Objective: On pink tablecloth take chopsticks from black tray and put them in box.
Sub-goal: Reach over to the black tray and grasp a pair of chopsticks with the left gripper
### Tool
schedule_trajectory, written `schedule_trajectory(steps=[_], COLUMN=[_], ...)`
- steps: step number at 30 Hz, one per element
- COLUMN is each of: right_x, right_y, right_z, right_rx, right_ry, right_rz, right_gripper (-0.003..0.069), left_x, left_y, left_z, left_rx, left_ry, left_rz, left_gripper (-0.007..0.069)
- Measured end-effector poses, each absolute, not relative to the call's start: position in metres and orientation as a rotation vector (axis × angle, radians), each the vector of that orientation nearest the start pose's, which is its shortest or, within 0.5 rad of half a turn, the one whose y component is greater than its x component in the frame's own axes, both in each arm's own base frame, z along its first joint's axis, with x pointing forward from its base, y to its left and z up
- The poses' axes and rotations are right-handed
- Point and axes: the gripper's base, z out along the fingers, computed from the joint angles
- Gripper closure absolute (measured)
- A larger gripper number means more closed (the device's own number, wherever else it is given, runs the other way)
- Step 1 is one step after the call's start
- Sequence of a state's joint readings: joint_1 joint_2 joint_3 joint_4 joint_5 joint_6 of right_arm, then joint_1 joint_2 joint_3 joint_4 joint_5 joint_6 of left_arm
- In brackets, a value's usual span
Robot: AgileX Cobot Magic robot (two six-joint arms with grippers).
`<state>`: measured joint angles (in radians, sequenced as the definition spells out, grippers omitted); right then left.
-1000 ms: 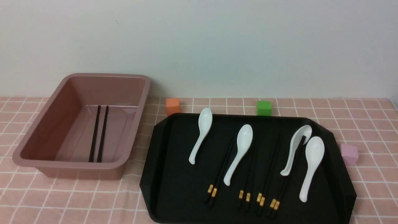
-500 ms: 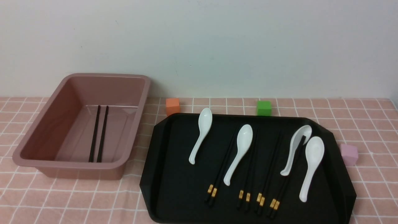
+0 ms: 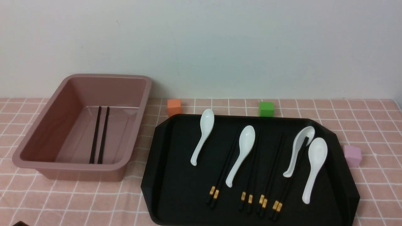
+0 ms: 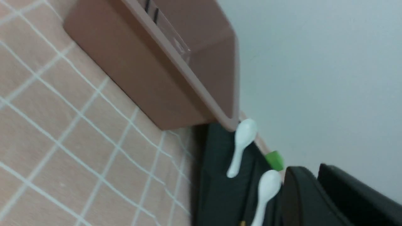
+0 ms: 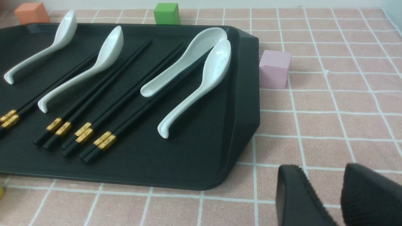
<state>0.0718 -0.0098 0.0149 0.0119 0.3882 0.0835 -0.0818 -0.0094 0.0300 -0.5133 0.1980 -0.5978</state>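
Observation:
On the pink tablecloth (image 3: 377,188) the black tray (image 3: 176,194) holds several pairs of black chopsticks (image 3: 214,192) with gold bands, lying among white spoons (image 3: 246,141). One more pair of chopsticks (image 3: 95,138) lies in the mauve box (image 3: 78,166) to the tray's left. In the right wrist view, my right gripper (image 5: 325,169) is open and empty over the cloth, beside the tray's (image 5: 188,157) near right corner, with the chopsticks (image 5: 103,139) apart from it. In the left wrist view, my left gripper (image 4: 311,168) looks shut and empty, near the box (image 4: 141,78) and tray (image 4: 216,188).
An orange cube (image 3: 174,107) and a green cube (image 3: 266,108) stand behind the tray, and a pale pink cube (image 3: 352,156) at its right side. The wall rises right behind the table. A dark bit (image 3: 19,223) shows at the front view's bottom left corner.
A dark bit has come into the bottom left corner of the front view. The chopsticks, spoons, tray and box have not moved.

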Motion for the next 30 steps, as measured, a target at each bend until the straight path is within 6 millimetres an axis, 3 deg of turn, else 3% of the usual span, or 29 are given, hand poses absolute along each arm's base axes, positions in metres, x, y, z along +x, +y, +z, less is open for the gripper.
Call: schedule_trajectory(steps=[6, 10, 12, 14, 18, 20, 22, 27, 28, 30], right_x=[0.052, 0.052, 0.052, 0.052, 0.052, 0.052, 0.052, 0.052, 0.052, 0.052], right_y=[0.004, 0.004, 0.004, 0.004, 0.004, 0.004, 0.004, 0.004, 0.004, 0.004], right_z=[0.174, 0.174, 0.174, 0.174, 0.174, 0.174, 0.174, 0.174, 0.174, 0.174], right_rx=[0.018, 0.018, 0.018, 0.018, 0.018, 0.018, 0.018, 0.018, 0.018, 0.018], right_ry=[1.878, 1.878, 1.878, 1.878, 1.878, 1.878, 1.878, 1.878, 1.878, 1.878], right_rz=[0.119, 0.119, 0.119, 0.119, 0.119, 0.119, 0.119, 0.119, 0.119, 0.119], right_gripper=[0.0419, 0.0419, 0.0419, 0.0419, 0.0419, 0.0419, 0.0419, 0.0419, 0.0419, 0.0419], left_x=[0.054, 0.045, 0.047, 0.057, 0.091, 0.102, 0.134, 0.19, 0.19, 0.214], left_y=[-0.015, -0.022, -0.027, -0.032, -0.042, -0.044, -0.051, -0.081, -0.083, -0.117], left_z=[0.194, 0.231, 0.255, 0.266, 0.29, 0.295, 0.296, 0.28, 0.282, 0.27], left_rx=[-0.827, -0.624, -0.49, -0.389, -0.169, -0.119, -0.036, 0.152, 0.163, 0.309], left_ry=[1.573, 1.658, 1.802, 1.977, 2.281, 2.327, 2.446, 2.622, 2.616, 2.673], left_rz=[-1.02, -0.966, -0.875, -0.797, -0.693, -0.674, -0.649, -0.587, -0.591, -0.572], left_gripper=[0.0534, 0.0585, 0.0633, 0.0638, 0.0638, 0.0638, 0.0638, 0.0638, 0.0638, 0.0638])
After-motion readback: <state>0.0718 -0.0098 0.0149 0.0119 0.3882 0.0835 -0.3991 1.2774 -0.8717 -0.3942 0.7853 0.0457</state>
